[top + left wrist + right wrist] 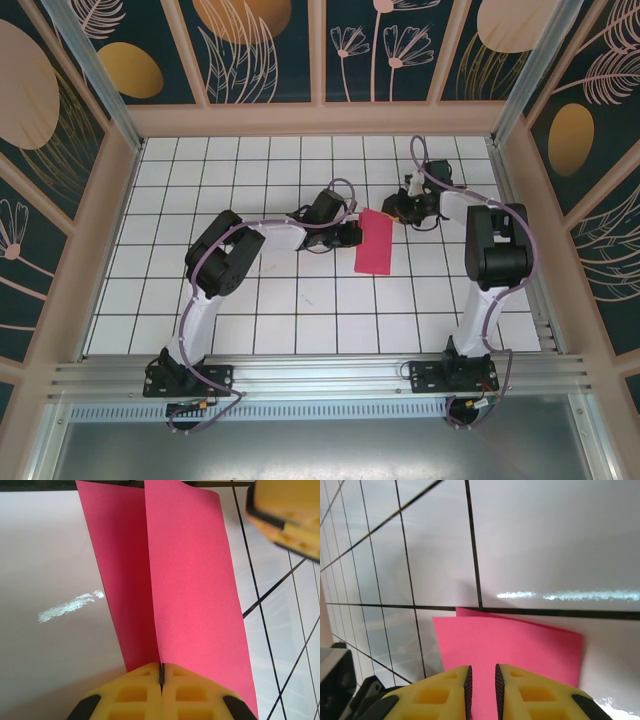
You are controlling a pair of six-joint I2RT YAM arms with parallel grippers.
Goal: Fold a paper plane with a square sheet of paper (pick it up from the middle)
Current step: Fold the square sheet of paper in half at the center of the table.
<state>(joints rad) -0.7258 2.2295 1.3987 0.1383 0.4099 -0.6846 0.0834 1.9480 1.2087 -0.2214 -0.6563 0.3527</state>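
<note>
The square sheet of paper (375,243) is magenta-pink and folded in half into a long rectangle near the middle of the tiled table. My left gripper (352,233) is shut on its left long edge. In the left wrist view the yellow fingertips (161,672) pinch the sheet (195,580) where its two flaps meet. My right gripper (393,210) hovers at the sheet's far end. Its jaws (482,680) stand a little apart, with the pink sheet (525,645) lying flat beneath the gap and nothing clamped. A paper plane is out of view.
The white tiled table (300,300) is boxed in by patterned walls (260,50) at the back and sides. A metal rail (320,375) runs along the near edge with both arm bases. A yellow finger of the right gripper (287,515) shows beside the sheet's far end.
</note>
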